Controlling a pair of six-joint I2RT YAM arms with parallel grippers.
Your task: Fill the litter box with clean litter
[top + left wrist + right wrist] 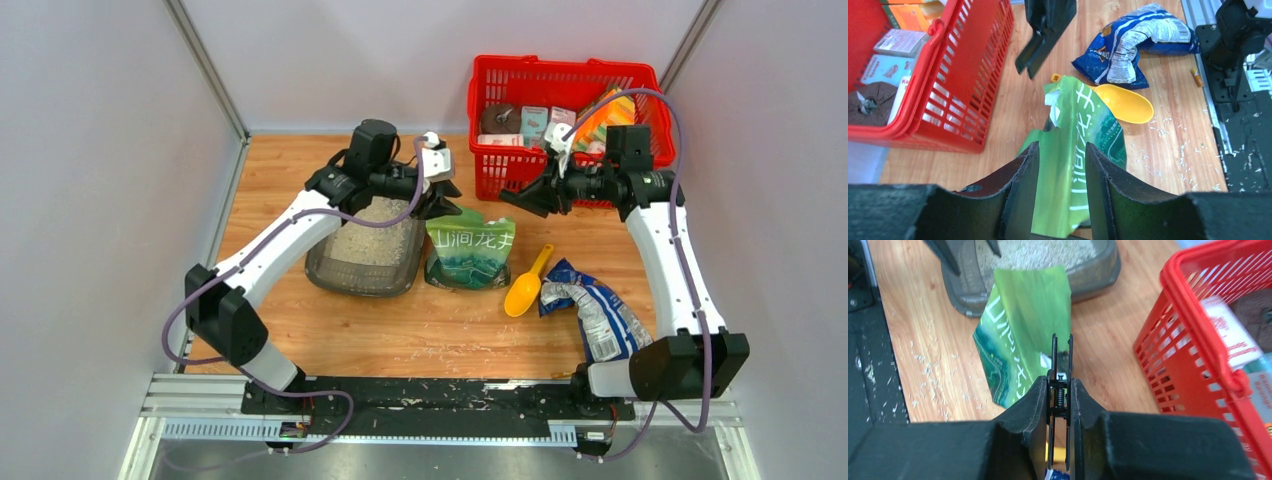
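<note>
At the left of the wooden counter [430,335] lies the dark grey plastic litter box [358,287], holding pale beige clean litter [375,240]. The left hand [1062,150] is half wide above the green foil bag [470,252], not gripping it. Next lies a yellow plastic scoop [525,292]. The right hand [1059,385] pinches a thin black spring clip [1061,352]. Behind stands a red mesh basket [655,95].

The green bag [470,255] bears white Chinese characters, seemingly 山涧龙井.
</note>
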